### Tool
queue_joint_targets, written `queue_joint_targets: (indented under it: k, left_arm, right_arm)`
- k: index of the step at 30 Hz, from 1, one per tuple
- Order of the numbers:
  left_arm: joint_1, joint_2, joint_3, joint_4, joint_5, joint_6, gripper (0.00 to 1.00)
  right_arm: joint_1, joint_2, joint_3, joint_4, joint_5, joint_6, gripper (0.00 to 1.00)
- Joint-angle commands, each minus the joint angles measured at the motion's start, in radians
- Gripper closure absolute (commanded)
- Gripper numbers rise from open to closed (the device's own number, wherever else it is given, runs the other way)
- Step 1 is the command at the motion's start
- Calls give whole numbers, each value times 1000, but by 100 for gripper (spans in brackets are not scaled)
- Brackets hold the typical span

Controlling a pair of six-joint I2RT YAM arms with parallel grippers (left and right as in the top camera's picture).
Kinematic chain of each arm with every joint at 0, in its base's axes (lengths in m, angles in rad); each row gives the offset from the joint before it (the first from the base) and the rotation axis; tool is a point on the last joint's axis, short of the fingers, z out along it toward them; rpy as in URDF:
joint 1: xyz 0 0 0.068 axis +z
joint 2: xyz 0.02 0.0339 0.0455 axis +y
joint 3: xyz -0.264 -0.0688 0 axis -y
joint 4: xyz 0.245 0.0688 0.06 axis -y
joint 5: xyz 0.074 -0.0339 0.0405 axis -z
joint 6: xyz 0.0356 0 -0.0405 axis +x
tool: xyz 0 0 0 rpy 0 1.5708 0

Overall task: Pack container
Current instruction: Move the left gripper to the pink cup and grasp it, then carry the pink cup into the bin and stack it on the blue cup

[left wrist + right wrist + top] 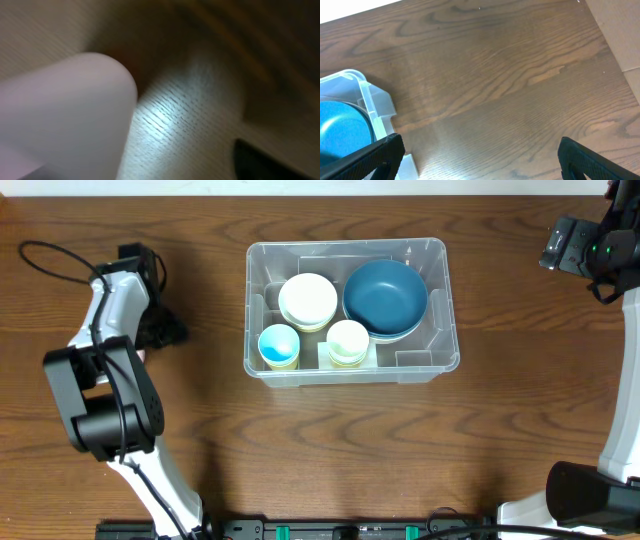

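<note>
Your container (447, 340) sits mid-tabletop (330, 440), near the far edge, with bowls (385, 297) and cups (279, 345) stacked inside so all fit. Your right gripper (480, 150) is wide open and empty. Your left gripper (163, 330) is low by the left edge; it is open, but I cannot tell whether it is closing.

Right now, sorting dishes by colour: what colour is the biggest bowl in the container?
The big bowl is dark blue, clearest overhead.
</note>
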Motion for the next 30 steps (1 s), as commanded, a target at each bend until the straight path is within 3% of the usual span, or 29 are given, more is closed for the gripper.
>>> queue_joint_targets:
  k: [1,6,8,12,21,30]
  left_arm:
    - [4,19,-16,-10,28,0,37]
    - [4,19,-15,-23,36,0,81]
    - [4,19,-16,-25,68,1,91]
    - [3,18,-15,-25,192,13,94]
    - [-31,-43,-14,-33,559,166,94]
    - [-127,-317,1,-15,618,195,94]
  right_arm:
    - [-2,-1,1,-1,7,11,1]
    - [-2,-1,1,-1,7,11,1]
    - [-2,-1,1,-1,7,11,1]
    - [-2,-1,1,-1,7,11,1]
    - [-2,-1,1,-1,7,11,1]
    - [-2,-1,1,-1,7,11,1]
